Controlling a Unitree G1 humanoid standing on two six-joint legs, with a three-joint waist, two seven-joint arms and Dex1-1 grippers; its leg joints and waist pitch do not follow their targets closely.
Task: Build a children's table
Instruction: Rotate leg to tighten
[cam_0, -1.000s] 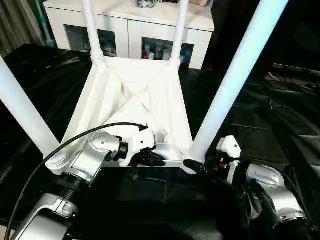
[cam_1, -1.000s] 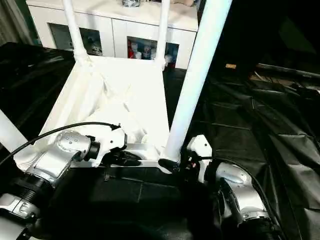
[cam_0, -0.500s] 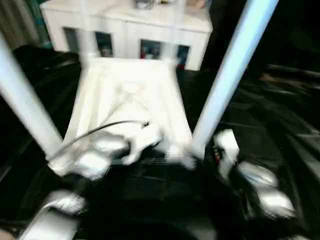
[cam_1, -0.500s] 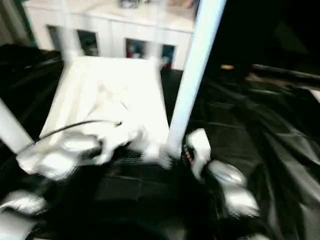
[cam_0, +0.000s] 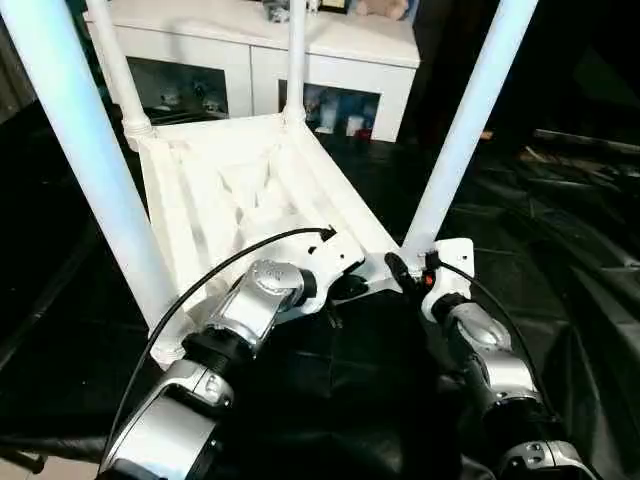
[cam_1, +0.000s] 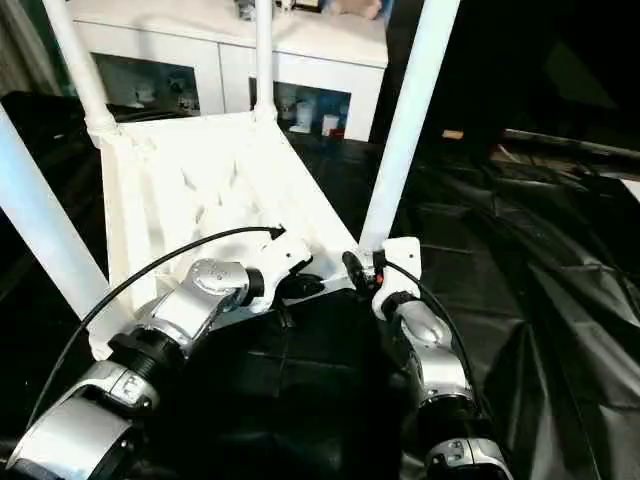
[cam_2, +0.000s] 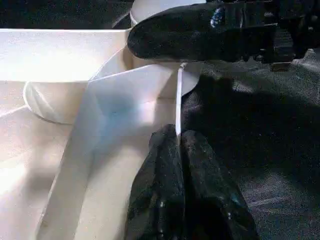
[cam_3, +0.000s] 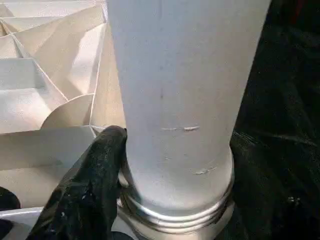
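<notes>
The children's table (cam_0: 250, 190) lies upside down on the black-cloth-covered work table (cam_0: 560, 230), ribbed underside facing up and its four white legs rising from the corner sockets. The left gripper (cam_2: 177, 145) has its two black fingers pressed together on the thin upright rim of the table's near edge (cam_2: 178, 100), the white wall running between them; just beyond its fingertips is a round corner socket (cam_2: 47, 105). In the head views this gripper (cam_0: 350, 288) sits at the near edge of the tabletop, close to the near right corner. The right gripper (cam_0: 400, 272) is at that same corner, just beside the left one, with its fingers spread around the foot of the near right leg (cam_0: 465, 130). In the right wrist view one black finger (cam_3: 90, 185) lies against the side of that leg (cam_3: 180, 100) just above the ringed collar where it enters the socket; the other finger is hidden behind the leg. The near left leg (cam_0: 95, 160) stands well away on the far side of the left gripper. Beyond the table's far end stands a white cabinet with glass doors (cam_0: 260, 60).
</notes>
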